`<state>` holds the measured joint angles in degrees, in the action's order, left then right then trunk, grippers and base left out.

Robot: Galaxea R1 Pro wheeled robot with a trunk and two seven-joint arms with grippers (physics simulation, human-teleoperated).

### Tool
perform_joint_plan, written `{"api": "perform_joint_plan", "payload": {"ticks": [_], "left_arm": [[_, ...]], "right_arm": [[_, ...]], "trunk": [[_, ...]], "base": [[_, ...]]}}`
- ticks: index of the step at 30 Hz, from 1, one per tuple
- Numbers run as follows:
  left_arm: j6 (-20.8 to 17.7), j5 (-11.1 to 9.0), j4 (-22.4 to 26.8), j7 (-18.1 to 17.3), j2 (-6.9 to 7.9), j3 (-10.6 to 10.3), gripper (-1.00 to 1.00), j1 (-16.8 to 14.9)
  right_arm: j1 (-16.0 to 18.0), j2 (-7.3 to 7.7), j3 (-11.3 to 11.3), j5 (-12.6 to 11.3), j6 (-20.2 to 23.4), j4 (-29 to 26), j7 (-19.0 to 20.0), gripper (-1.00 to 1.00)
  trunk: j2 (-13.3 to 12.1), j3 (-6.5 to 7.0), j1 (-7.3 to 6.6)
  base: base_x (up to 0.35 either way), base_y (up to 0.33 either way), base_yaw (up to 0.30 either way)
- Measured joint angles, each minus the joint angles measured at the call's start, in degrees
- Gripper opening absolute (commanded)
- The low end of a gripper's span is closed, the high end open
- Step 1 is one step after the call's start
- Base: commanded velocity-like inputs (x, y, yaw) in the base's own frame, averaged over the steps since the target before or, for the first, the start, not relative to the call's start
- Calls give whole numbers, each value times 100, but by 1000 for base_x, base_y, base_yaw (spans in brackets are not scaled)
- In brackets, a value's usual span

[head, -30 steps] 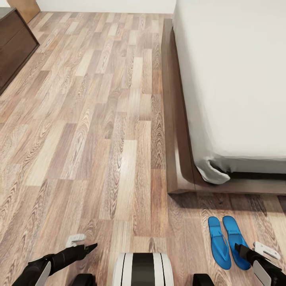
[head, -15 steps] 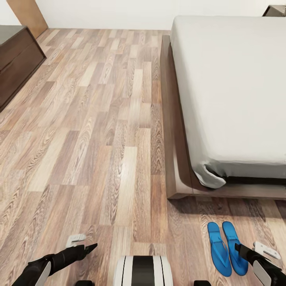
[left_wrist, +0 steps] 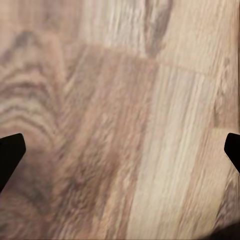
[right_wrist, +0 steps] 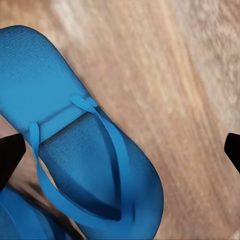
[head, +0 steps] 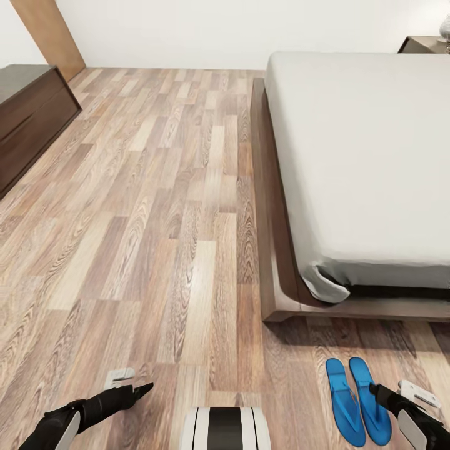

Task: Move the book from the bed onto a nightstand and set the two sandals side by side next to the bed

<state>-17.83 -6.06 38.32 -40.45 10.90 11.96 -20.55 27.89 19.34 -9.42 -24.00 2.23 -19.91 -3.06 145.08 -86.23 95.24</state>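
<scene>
The 2 sandals are lying side by side at lower right just off the bed foot, both the left gripper and right gripper are hanging spread and empty, while the book part is looking undone.

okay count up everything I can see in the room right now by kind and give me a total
Blue sandals: 2, and, side by side on the floor at the bed's foot
Bed: 1
Nightstand: 1
Dark wood bench: 1
Tan door: 1
Lamp: 1
Total: 7
</scene>
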Motion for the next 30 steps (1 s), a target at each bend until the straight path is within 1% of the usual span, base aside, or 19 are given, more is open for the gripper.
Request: {"api": "perform_joint_plan", "payload": {"ticks": [8, 9, 12, 16, 20, 25, 26, 27, 30], "left_arm": [[0, 1, 0, 0, 0, 0, 100, 0], [3, 1, 0, 0, 0, 0, 100, 0], [7, -2, -3, 0, 4, 4, 100, 0], [10, -6, -1, 0, 8, 8, 100, 0], [16, -4, -3, 0, 30, 14, 100, 0], [18, -3, -5, -8, 21, 1, 100, 0], [17, -5, -6, -8, 23, 0, 100, 0], [18, -13, -13, -8, 26, 0, 100, 12], [17, -17, -17, -8, 20, -1, 100, 24]], "right_arm": [[-1, 0, 1, -2, 2, -50, 1, 100], [-1, 0, 6, -3, 5, -141, 1, 100], [-12, 4, 15, -9, 64, -706, -4, 100], [-22, -14, 17, -11, 81, -899, -7, 100], [-32, -29, 17, -12, 81, -932, -7, 100], [-65, -36, 12, -40, 79, -806, 0, 100], [-65, -36, 12, -41, 78, -699, 0, 100], [-70, -35, 15, -36, 77, -372, 1, 100], [-65, -35, 20, -20, 79, -137, 17, 100]], "trunk": [[-11, 177, -21], [-12, 200, -23], [-16, 266, -31], [-22, 355, -41], [-27, 443, -51], [-34, 554, -64], [-35, 576, -67], [-36, 598, -69], [-40, 665, -77]], "base": [[0, 0, 0], [0, 0, 0], [0, 0, 0], [0, 0, 0], [0, 0, 0], [0, 0, 0], [0, 0, 0], [0, 0, 0], [0, 0, 0]]}}
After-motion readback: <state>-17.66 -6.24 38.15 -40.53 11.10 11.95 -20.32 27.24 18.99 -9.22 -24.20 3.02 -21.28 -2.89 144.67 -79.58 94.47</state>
